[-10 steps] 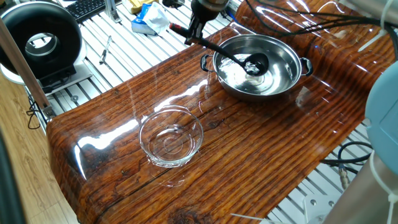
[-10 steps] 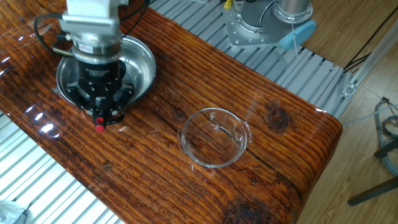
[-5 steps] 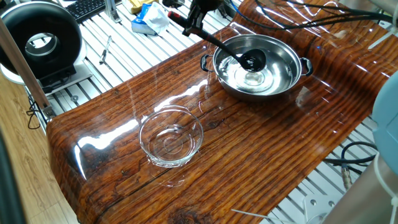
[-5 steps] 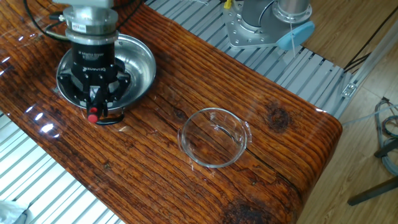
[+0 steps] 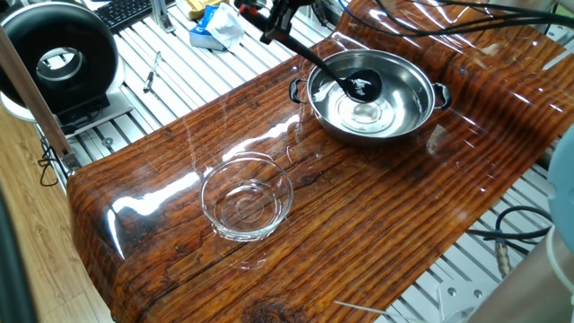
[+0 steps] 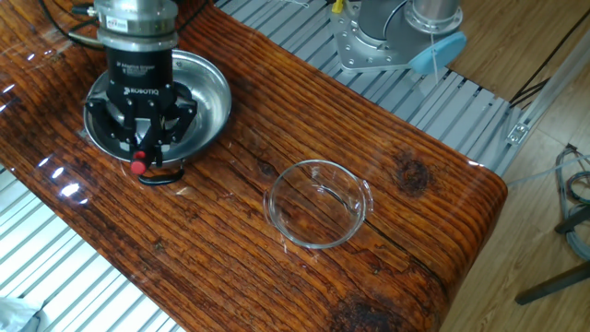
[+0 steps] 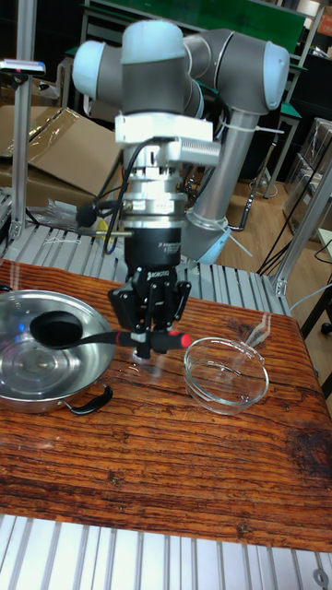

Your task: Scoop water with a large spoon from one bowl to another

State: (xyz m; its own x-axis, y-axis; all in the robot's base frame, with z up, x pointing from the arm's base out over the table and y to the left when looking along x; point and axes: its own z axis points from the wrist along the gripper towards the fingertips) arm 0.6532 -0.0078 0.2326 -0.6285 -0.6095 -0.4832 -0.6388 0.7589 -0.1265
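Glossy wood-grain tabletop (image 5: 377, 206) is filling my screens, sitting on a ribbed aluminium frame, with a keyboard (image 5: 126, 11) and other clutter lying off at the far edge in one fixed view. I am seeing the gripper (image 7: 152, 339) hanging over the rim of the stainless-steel bowl (image 5: 408, 112), its jaws pinching the red-tipped end of the black ladle (image 5: 336, 72) handle. From the tall fixed view the handle is running roughly level, and the scoop (image 7: 55, 327) is hovering above the steel bowl, lifted clear of its floor. Water (image 5: 359, 112) is showing as a shiny pool in the bottom of that bowl; whether the scoop is carrying any, I cannot tell, though a small glint is sitting in it in one fixed view. The clear glass bowl (image 5: 247, 199) is standing well apart on the tabletop, nearer the opposite end, and looking empty.
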